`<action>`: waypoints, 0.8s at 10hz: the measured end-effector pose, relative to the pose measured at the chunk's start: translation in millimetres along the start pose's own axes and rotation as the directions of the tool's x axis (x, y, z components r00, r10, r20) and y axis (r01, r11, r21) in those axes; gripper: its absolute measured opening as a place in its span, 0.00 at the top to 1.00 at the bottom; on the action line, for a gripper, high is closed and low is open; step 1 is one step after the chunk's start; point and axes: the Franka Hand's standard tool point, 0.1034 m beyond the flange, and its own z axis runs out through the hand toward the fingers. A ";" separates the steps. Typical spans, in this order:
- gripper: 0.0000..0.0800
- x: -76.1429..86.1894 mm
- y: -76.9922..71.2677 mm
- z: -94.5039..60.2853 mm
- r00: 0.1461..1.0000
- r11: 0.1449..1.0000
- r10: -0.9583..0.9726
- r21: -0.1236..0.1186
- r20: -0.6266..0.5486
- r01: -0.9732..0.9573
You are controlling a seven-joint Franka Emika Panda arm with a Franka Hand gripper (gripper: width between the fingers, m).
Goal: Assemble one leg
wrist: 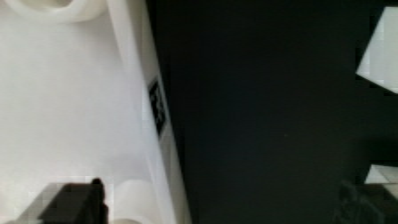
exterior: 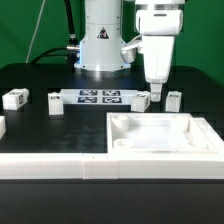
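Observation:
Several small white legs with tags lie on the black table: two at the exterior view's left point(exterior: 15, 98) point(exterior: 55, 102) and two near the middle right point(exterior: 143, 99) point(exterior: 173, 99). My gripper point(exterior: 157, 88) hangs just above the table between those two right legs, touching neither. In the wrist view my gripper point(wrist: 217, 205) is open and empty, with one dark finger point(wrist: 71, 205) over a white piece and black table between the fingers. White bits at the wrist view's edge point(wrist: 381, 52) cannot be told apart.
The large white tray-like piece point(exterior: 200, 135) lies in front of my gripper; its rim with a tag shows in the wrist view point(wrist: 107, 110). The marker board point(exterior: 98, 97) lies before the robot base. A long white bar point(exterior: 50, 165) runs along the front.

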 end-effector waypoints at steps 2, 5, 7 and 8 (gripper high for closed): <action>0.19 -0.6 -0.5 1.2 1.000 1.000 0.020 0.003 0.000 -0.020; 0.19 0.0 -1.0 1.6 0.963 0.963 0.270 0.006 -0.002 -0.270; 0.19 4.1 -5.7 1.6 0.850 0.851 0.525 -0.002 -0.032 -0.525; 0.19 6.8 -17.2 4.2 0.772 0.773 0.635 0.011 -0.029 -0.635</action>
